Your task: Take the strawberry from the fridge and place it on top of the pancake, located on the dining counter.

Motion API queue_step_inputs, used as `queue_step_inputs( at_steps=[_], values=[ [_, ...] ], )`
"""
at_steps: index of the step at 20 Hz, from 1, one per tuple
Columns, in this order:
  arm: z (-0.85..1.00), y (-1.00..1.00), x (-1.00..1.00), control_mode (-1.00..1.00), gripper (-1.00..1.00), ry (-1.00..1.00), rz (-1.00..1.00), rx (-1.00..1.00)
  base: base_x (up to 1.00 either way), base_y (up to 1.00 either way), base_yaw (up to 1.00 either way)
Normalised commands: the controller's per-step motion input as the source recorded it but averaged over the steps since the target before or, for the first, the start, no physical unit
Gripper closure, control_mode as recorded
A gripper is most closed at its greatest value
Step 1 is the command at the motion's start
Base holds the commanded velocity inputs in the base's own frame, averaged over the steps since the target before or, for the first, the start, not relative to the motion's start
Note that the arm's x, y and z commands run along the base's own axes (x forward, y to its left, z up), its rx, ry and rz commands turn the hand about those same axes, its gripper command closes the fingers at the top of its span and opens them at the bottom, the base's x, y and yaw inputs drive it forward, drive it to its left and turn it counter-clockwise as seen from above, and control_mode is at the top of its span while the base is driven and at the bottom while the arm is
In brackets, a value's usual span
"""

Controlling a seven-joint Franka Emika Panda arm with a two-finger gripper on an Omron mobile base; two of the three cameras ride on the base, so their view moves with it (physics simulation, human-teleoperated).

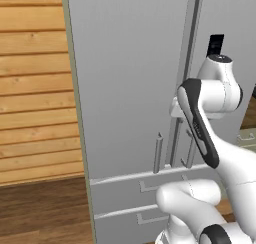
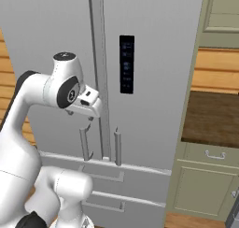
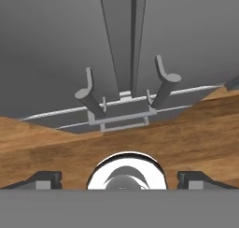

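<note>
In the left base view, wood-plank wall [image 1: 32, 83] fills the left; the fridge [image 1: 127, 78] stands shut, its right edge cut off by the frame. The arm's white links hide part of the right door and its bar handle [image 1: 190, 158]. The hand [image 3: 119, 178] points down at the floor in front of the fridge, fingers [image 3: 44, 179] spread wide, holding nothing. Both doors are closed, so the fridge's inside cannot be seen. At right, a dark-topped tabletop [image 2: 212, 117] is cut off.
</note>
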Motion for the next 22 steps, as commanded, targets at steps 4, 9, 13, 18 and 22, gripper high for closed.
queue_step_inputs(
  at_steps=[4, 9, 13, 18, 22],
  values=[
    [-0.04, 0.00, -0.01, -1.00, -1.00, 0.00, -0.06, 0.00, 0.00, 0.00, 0.00],
    [-0.03, 0.00, -0.02, 1.00, -1.00, 0.00, -0.02, 0.00, -0.09, 0.00, -0.01],
    [0.00, 0.00, 0.00, 1.00, -1.00, 0.00, 0.00, 0.00, -0.43, -0.23, 0.00],
    [0.00, 0.00, 0.00, 1.00, -1.00, 0.00, 0.00, 0.00, -0.22, -0.38, 0.00],
    [0.00, 0.00, 0.00, 1.00, -1.00, 0.00, 0.00, 0.00, -0.38, -0.17, 0.00]
  ],
)
